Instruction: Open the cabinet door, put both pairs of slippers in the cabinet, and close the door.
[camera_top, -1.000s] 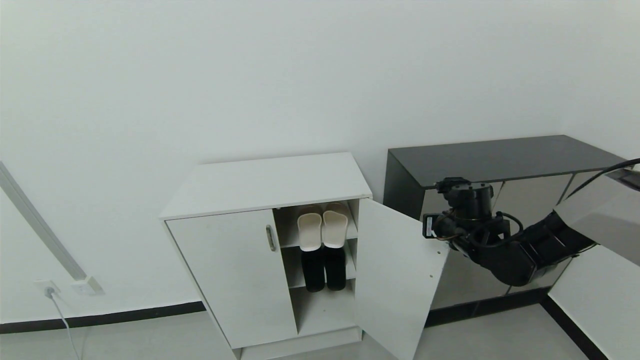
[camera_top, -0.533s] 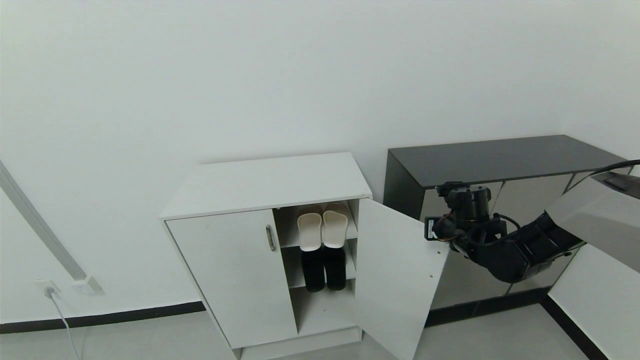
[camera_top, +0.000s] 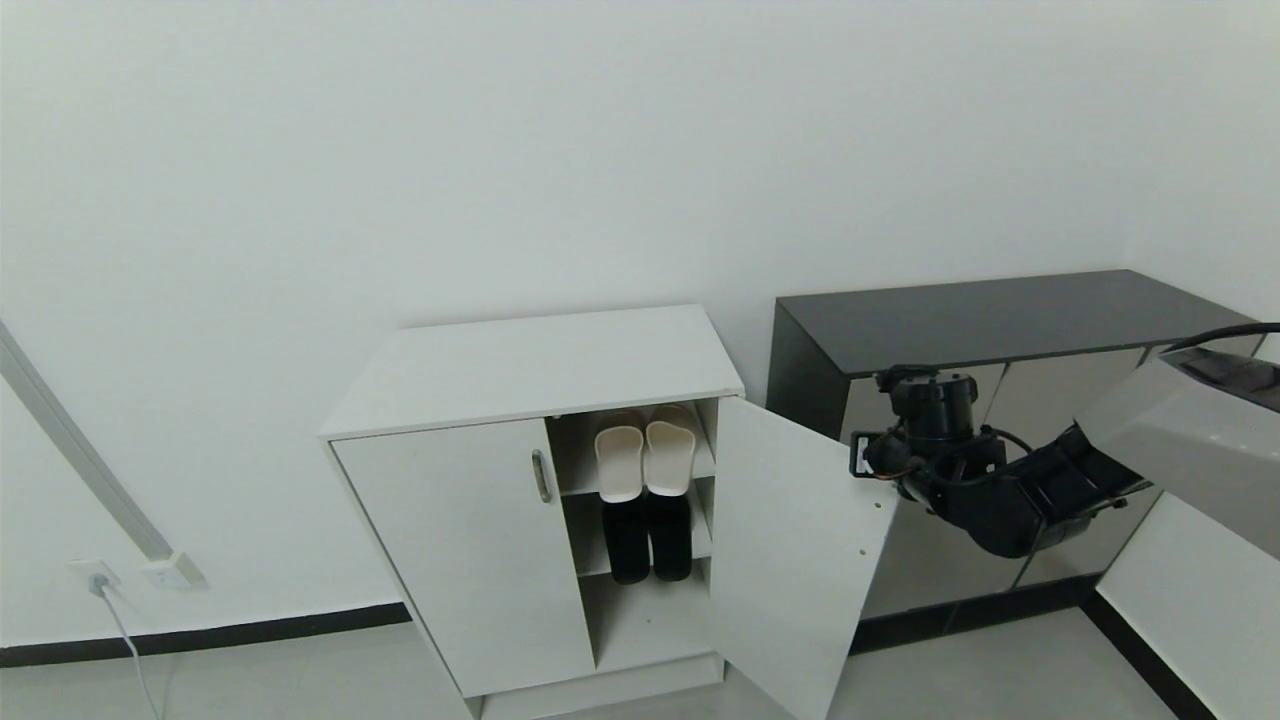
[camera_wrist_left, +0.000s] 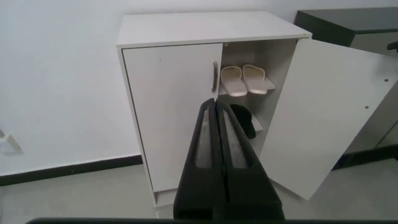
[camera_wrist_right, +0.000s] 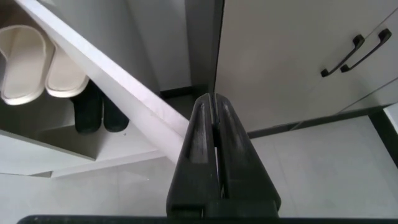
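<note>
Slippers first: the white slippers (camera_top: 645, 458) lie side by side on the top shelf of the cabinet (camera_top: 530, 365), soles tilted toward the opening. The black slippers (camera_top: 648, 535) sit as a pair on the shelf directly beneath them. The lowest compartment sits under the black pair.

The cabinet stands against the white wall. Its left door (camera_top: 470, 550) is closed, with a slim handle (camera_top: 541, 476) near its inner edge. Its right door (camera_top: 795, 540) is swung wide open, its free edge pointing out toward my right arm.

My right gripper (camera_wrist_right: 215, 102) is at that free edge, on the outer side of the door, near its upper corner. Its jaws are pressed together with nothing between them. The tips sit right at the door's edge, but I cannot tell whether they touch it.

My left gripper (camera_wrist_left: 216, 106) is well back from the cabinet, aimed at the seam where the two doors meet. Its jaws are pressed together too, and hold nothing.

Just to the right of the cabinet stands a black-topped sideboard (camera_top: 1000, 315) with pale doors. A wall socket (camera_top: 95, 578) with a cord plugged in sits low on the wall, far to the left.
</note>
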